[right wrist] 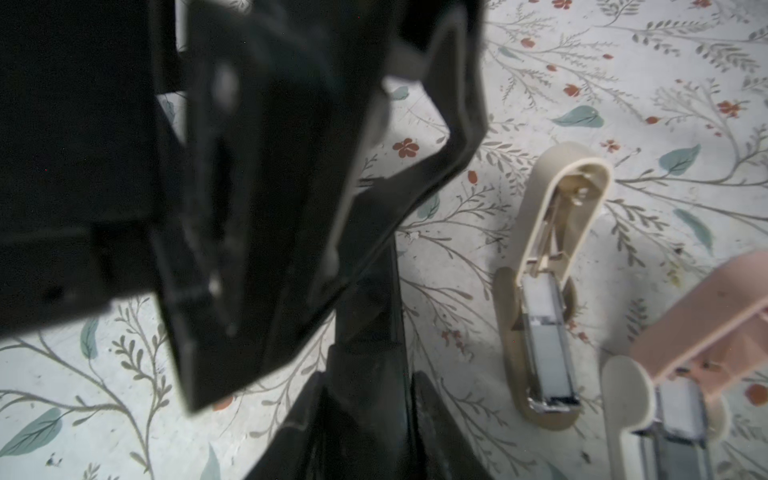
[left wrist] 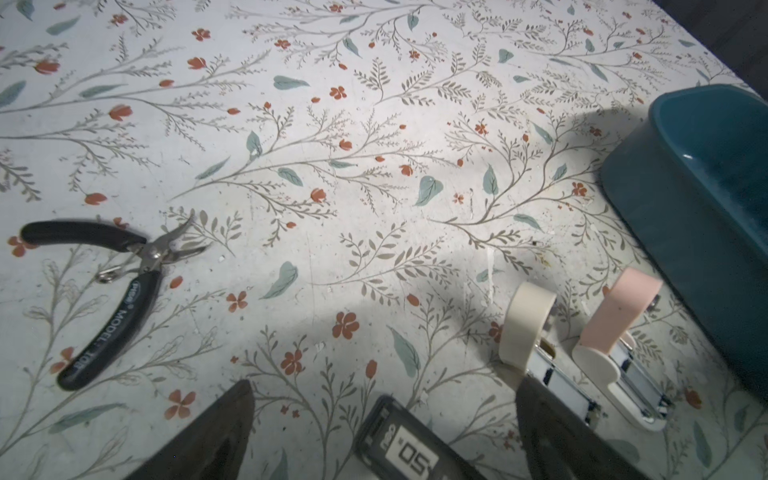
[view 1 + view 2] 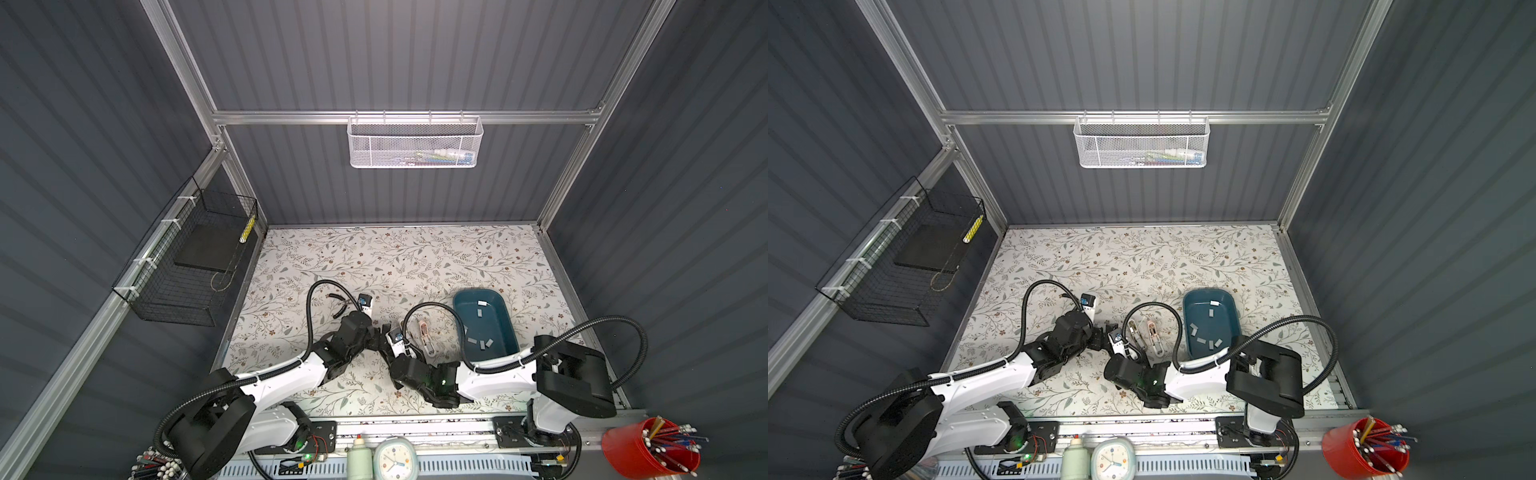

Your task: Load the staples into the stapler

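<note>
A beige stapler (image 1: 548, 257) and a pink stapler (image 2: 615, 328) lie hinged open on the floral counter (image 2: 374, 124), channels exposed for loading. The staples (image 3: 478, 343) sit loose in a teal tray (image 3: 509, 320) beside them. The left tool (image 2: 382, 390) is spread wide and empty. I cannot tell whether the right tool (image 1: 368, 380) grips anything.

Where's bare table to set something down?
Free: the far half of the table, between back wall and tray; also beyond the pliers on the left. Crowded: near centre, where left arm, right arm, cream stapler, pink stapler and tray bunch together.
</note>
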`<state>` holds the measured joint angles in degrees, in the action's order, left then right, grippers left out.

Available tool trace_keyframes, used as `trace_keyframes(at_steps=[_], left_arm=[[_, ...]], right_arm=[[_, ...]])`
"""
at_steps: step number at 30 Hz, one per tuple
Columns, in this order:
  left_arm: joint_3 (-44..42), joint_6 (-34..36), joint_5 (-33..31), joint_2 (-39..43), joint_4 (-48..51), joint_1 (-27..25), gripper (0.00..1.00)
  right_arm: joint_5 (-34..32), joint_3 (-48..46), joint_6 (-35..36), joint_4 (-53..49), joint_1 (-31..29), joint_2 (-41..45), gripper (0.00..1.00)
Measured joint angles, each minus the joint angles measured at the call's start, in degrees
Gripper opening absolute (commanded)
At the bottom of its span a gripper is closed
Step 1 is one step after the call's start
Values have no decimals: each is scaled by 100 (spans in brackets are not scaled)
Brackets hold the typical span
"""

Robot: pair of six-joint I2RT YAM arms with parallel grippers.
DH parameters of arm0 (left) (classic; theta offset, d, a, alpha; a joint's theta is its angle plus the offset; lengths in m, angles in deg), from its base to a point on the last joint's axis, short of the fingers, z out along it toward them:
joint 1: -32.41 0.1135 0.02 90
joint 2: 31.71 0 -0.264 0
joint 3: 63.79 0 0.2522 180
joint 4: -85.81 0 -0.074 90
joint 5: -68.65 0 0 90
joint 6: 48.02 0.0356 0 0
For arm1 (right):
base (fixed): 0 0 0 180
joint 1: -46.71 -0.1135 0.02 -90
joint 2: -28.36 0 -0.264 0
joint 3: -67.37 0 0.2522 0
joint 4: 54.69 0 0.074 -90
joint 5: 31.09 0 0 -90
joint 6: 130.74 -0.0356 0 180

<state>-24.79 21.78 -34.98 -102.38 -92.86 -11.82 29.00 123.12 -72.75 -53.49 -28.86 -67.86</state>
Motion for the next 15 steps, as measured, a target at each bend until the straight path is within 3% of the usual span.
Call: trace_keyframes(at_steps=[6, 15], left_arm=[[-479, -85, 304, -310, -573, 2, 96], [-883, -125, 424, -841, -2028, 11, 95]], right_arm=[[-133, -293, -234, 787, -94, -243, 24], [-745, -634, -647, 2210, -317, -811, 22]])
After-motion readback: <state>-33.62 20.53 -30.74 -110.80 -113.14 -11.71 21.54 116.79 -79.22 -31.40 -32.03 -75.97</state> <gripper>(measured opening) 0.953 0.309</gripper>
